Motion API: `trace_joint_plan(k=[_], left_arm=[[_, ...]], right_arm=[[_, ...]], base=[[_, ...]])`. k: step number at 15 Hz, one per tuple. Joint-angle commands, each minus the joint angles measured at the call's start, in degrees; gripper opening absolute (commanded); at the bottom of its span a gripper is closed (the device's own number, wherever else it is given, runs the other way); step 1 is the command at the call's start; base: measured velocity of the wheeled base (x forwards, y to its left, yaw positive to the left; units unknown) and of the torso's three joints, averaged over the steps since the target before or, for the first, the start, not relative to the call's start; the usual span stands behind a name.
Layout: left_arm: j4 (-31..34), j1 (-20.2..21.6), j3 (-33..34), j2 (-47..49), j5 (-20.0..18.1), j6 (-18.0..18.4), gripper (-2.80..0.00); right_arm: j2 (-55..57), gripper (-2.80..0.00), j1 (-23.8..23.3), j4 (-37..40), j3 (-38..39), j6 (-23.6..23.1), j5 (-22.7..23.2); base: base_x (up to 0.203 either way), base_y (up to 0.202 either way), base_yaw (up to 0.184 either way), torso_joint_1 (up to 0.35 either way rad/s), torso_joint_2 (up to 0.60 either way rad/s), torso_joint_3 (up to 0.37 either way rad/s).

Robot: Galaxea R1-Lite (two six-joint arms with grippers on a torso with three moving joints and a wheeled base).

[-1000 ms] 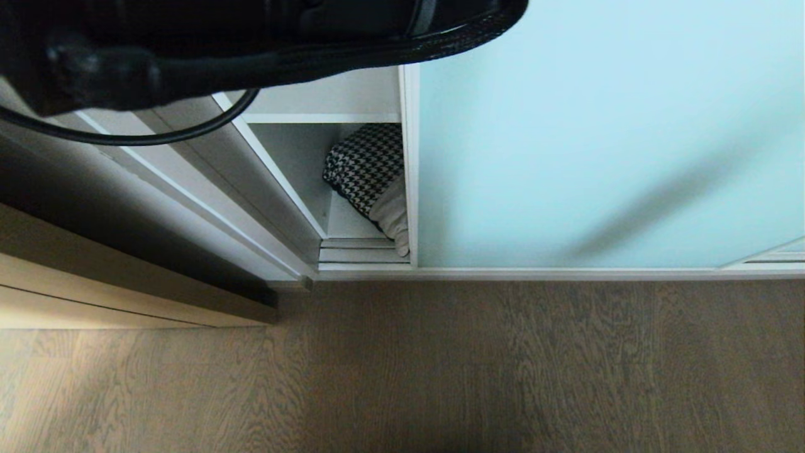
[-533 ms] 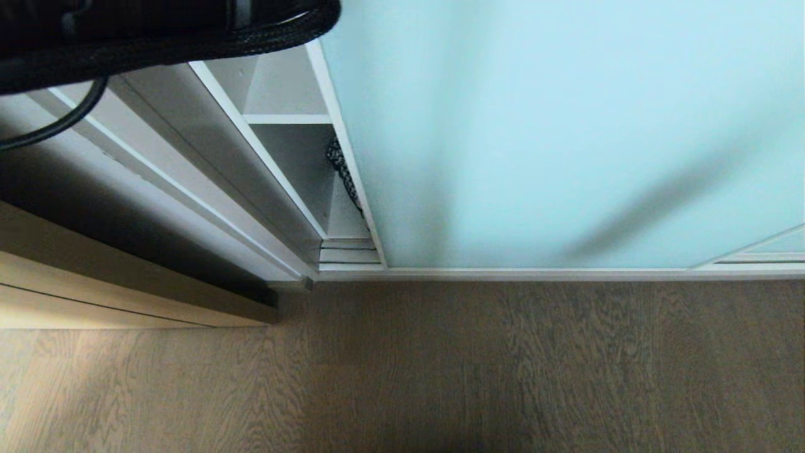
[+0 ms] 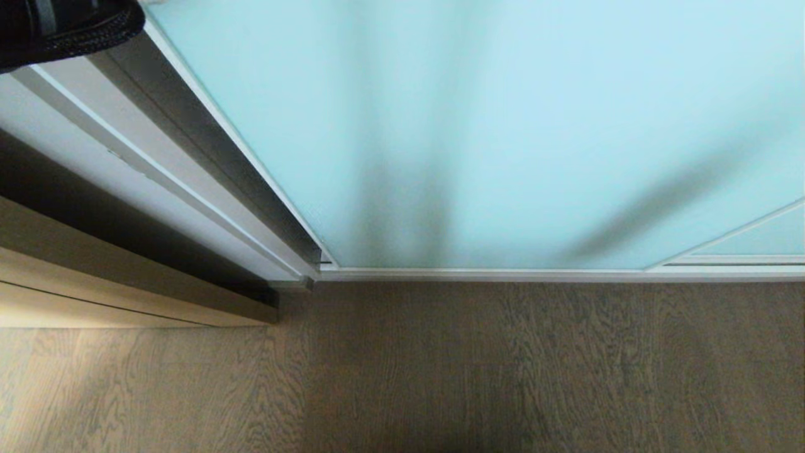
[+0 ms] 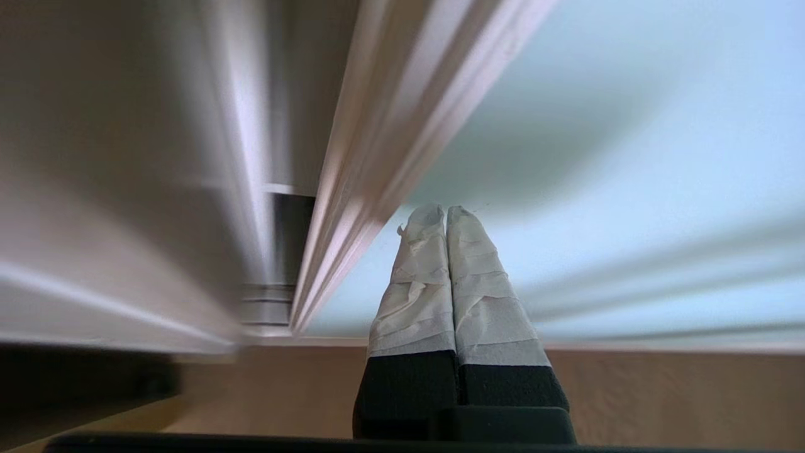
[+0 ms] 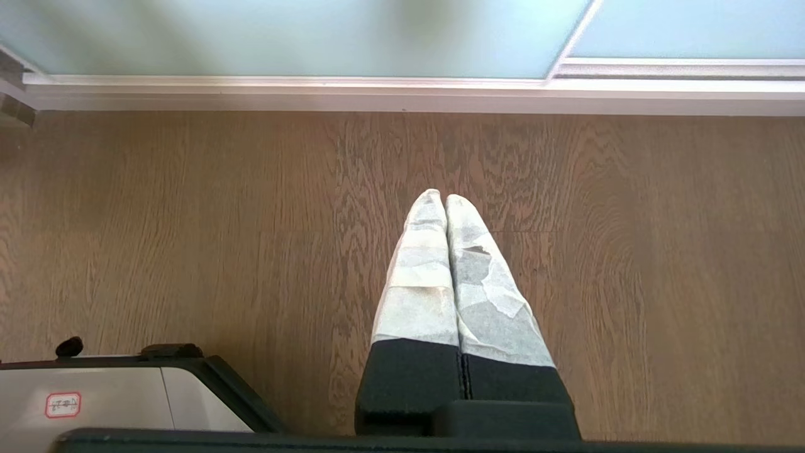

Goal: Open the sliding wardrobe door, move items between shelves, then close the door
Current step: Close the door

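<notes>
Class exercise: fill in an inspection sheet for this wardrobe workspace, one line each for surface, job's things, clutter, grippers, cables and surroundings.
Surface: wood-grain floor, bare where seen.
Job's things: door nearly closed, a narrow gap left at the frame; cushion and shelves not visible.
Clutter: nothing seen.
Grippers: left gripper shut, empty, at the door glass near its edge; right gripper shut, empty, above the floor.
Cables: nothing seen.
Surroundings: second glass panel at right; robot base low in the right wrist view.
</notes>
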Motion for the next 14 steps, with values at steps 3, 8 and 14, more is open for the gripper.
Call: trace_joint_plan(k=[3, 8, 14], left_arm=[[-1.0, 0.9, 1.7, -0.9, -0.9, 0.0, -2.8], [-1.5, 6.8, 1.7, -2.4, -1.4, -0.4, -2.8], [-1.6, 17.6, 1.7, -5.9, -6.8, -0.3, -2.8]], right_arm=[[0.0, -2.8, 0.0, 0.0, 0.0, 0.0, 0.0], [0.0, -2.8, 0.0, 0.0, 0.0, 0.0, 0.0], [0.0, -2.8, 0.0, 0.0, 0.0, 0.0, 0.0]], base=[[0.0, 0.0, 0.0, 0.0, 0.0, 0.0], [0.0, 0.0, 0.0, 0.0, 0.0, 0.0], [0.0, 0.0, 0.0, 0.0, 0.0, 0.0]])
